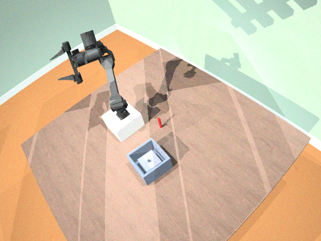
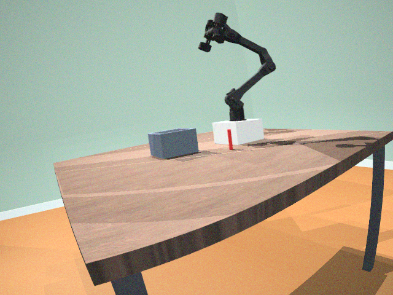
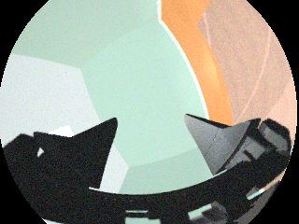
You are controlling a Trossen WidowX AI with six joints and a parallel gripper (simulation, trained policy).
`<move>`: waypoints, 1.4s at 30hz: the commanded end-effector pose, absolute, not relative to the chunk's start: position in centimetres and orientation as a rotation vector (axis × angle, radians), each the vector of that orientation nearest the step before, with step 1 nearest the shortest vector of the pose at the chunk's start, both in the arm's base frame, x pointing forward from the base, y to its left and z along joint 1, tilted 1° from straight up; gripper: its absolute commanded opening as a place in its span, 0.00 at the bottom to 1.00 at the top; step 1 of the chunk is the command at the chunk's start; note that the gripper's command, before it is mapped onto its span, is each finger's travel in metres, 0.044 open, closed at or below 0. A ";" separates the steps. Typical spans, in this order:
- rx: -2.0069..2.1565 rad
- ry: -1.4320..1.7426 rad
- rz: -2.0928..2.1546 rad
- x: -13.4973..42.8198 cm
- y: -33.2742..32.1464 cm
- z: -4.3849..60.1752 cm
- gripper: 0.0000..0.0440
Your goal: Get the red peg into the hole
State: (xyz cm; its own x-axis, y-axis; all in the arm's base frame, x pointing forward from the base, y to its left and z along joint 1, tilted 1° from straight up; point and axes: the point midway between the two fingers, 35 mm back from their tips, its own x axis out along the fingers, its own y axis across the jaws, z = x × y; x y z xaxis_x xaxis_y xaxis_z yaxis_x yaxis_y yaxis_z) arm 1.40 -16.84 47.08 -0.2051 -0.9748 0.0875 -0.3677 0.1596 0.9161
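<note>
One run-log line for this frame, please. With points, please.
gripper (image 1: pixel 59 69) (image 3: pixel 151 119): open, raised, nothing held | red peg (image 1: pixel 159 122) (image 2: pixel 229 139): upright on table (image 1: pixel 212 165) (image 2: pixel 152 203), outside open box (image 1: pixel 159 173) (image 2: pixel 180 144) | plate hole (image 1: pixel 149 160): unfilled
</note>
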 end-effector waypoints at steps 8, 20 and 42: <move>1.347 -1.256 -1.119 11.2 -18.6 42.1 1.00; 1.362 -0.779 -1.129 18.8 -16.3 36.1 1.00; 1.238 0.059 -1.048 25.7 -6.2 24.7 1.00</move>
